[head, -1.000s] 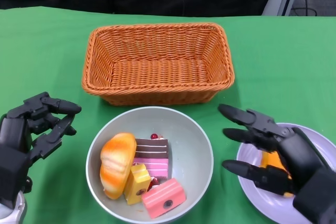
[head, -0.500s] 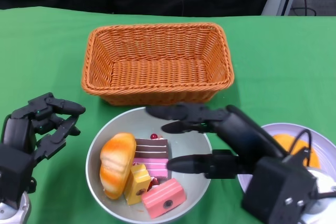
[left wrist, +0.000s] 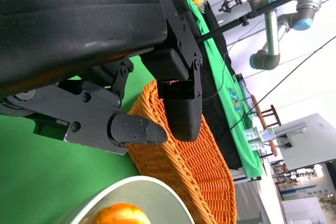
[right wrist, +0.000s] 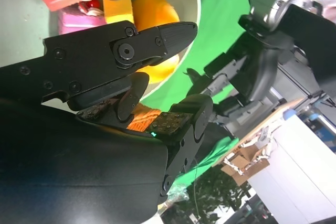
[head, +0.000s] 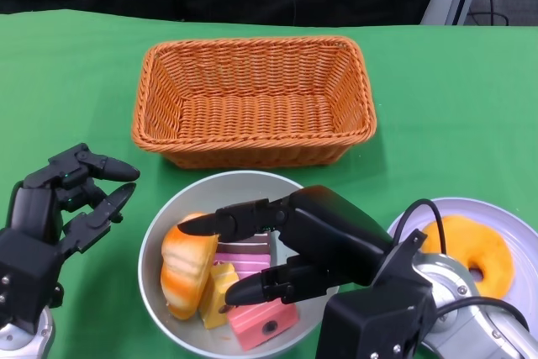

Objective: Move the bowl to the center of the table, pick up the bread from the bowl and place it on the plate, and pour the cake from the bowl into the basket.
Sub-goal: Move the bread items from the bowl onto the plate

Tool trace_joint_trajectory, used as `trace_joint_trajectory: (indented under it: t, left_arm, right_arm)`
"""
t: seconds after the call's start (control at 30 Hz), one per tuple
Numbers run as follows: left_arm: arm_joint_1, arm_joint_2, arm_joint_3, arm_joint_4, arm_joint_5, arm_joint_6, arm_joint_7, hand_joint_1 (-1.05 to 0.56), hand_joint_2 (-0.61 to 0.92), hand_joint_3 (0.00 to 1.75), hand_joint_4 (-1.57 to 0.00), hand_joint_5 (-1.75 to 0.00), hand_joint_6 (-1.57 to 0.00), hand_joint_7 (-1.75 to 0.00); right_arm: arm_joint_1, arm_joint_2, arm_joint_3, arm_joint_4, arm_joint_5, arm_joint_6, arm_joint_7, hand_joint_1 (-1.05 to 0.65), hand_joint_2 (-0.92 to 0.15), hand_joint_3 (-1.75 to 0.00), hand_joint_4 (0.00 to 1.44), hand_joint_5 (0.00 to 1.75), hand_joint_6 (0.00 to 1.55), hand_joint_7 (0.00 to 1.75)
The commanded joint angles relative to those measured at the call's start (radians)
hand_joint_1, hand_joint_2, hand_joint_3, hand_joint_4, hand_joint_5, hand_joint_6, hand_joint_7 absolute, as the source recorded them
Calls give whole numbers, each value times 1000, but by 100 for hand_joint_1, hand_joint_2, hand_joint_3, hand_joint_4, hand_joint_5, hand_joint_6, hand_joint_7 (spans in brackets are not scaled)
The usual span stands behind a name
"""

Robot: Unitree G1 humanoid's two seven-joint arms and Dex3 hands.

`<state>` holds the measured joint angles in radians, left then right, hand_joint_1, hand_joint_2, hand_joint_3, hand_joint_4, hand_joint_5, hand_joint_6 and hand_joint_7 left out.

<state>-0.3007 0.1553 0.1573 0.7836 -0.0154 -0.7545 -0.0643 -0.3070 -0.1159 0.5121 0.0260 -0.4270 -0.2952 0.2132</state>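
Spread wide and empty, the right hand [head: 282, 250] is seen at lower centre over the pale round bowl [head: 311, 208], the orange oval bread roll [head: 183, 271] lying just left of its fingertips, its long axis running up-down.

I count one basket [head: 252, 98], one bowl [head: 160, 233] and one plate [head: 521, 241]. In the bowl I see one bread [head: 183, 265] and about four cake pieces [head: 261, 315]. One donut [head: 471, 250] is on the plate.
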Motion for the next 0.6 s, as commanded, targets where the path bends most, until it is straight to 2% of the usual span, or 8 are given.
trace_joint_trajectory:
  t: [0.03, 0.13, 0.2, 0.23, 0.37, 0.5, 0.6]
  left_arm:
    - [8, 7, 5, -3, -14, 3, -6, -19, 91, 16, -72, -174, -79, -105]
    - [9, 1, 9, -7, -41, 11, -29, -21, 92, 21, -69, -169, -79, -101]
    - [9, -3, 12, -14, -56, 24, -34, -16, 92, 32, -72, -148, -83, -91]
    - [10, -3, 13, -18, -59, 30, -33, -15, 92, 33, -72, -145, -83, -89]
    - [14, -2, 15, -39, -64, 54, -32, -13, 92, 35, -76, -141, -85, -87]
    - [8, -1, 18, -34, -74, 57, -39, -11, 92, 37, -80, -125, -86, -87]
    - [6, 0, 17, -31, -86, 56, -53, -12, 92, 37, -81, -123, -86, -87]
  right_arm:
    - [-16, 7, -9, 9, -2, -22, -10, -61, -91, -1, 82, 10, 67, 2]
    - [-48, -21, 17, 89, -82, -61, -36, -61, -92, -1, 81, 8, 67, 2]
    - [-72, -47, 37, 140, -147, -112, -63, -57, -90, 0, 78, 6, 68, 2]
    - [-80, -56, 43, 160, -176, -140, -83, -56, -89, 0, 78, 6, 69, 2]
    - [-99, -70, 58, 208, -270, -214, -179, -55, -85, 0, 79, 5, 71, 2]
    - [-128, -81, 77, 255, -383, -267, -297, -56, -88, -1, 79, 3, 71, 1]
    - [-142, -81, 84, 278, -431, -281, -358, -56, -89, -1, 79, 2, 71, 1]
